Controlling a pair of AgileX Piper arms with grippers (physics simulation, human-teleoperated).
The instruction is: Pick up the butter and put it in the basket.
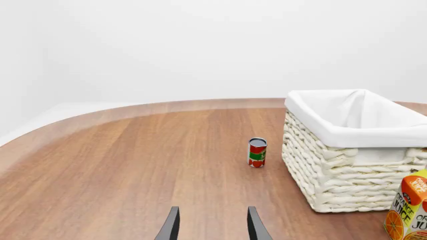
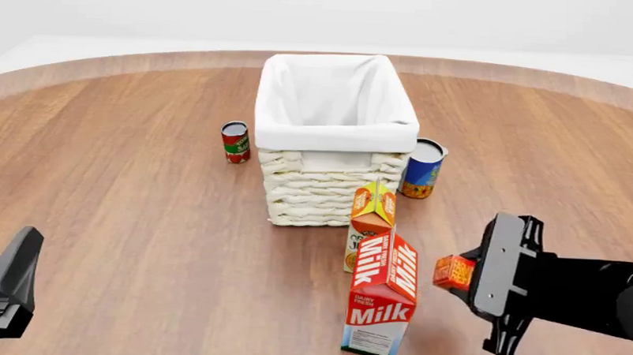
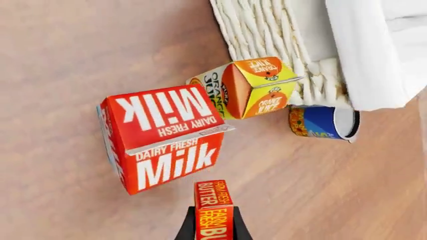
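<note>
The butter [image 2: 454, 271] is a small red-orange box held in my right gripper [image 2: 463, 273], lifted above the table to the right of the milk carton [image 2: 383, 306]. In the right wrist view the butter [image 3: 213, 209] sits between the dark fingers, lettering visible. The basket [image 2: 334, 139] is cream wicker with a white lining, standing at the table's middle; it also shows in the left wrist view [image 1: 347, 165] and the right wrist view [image 3: 280, 35]. My left gripper [image 1: 212, 225] is open and empty, low at the near left of the table [image 2: 2, 289].
An orange juice carton [image 2: 372, 215] stands just in front of the basket, the red milk carton nearer. A red can [image 2: 235, 141] stands left of the basket, a blue can [image 2: 423, 168] right of it. The wooden table [image 2: 125, 218] spreads around.
</note>
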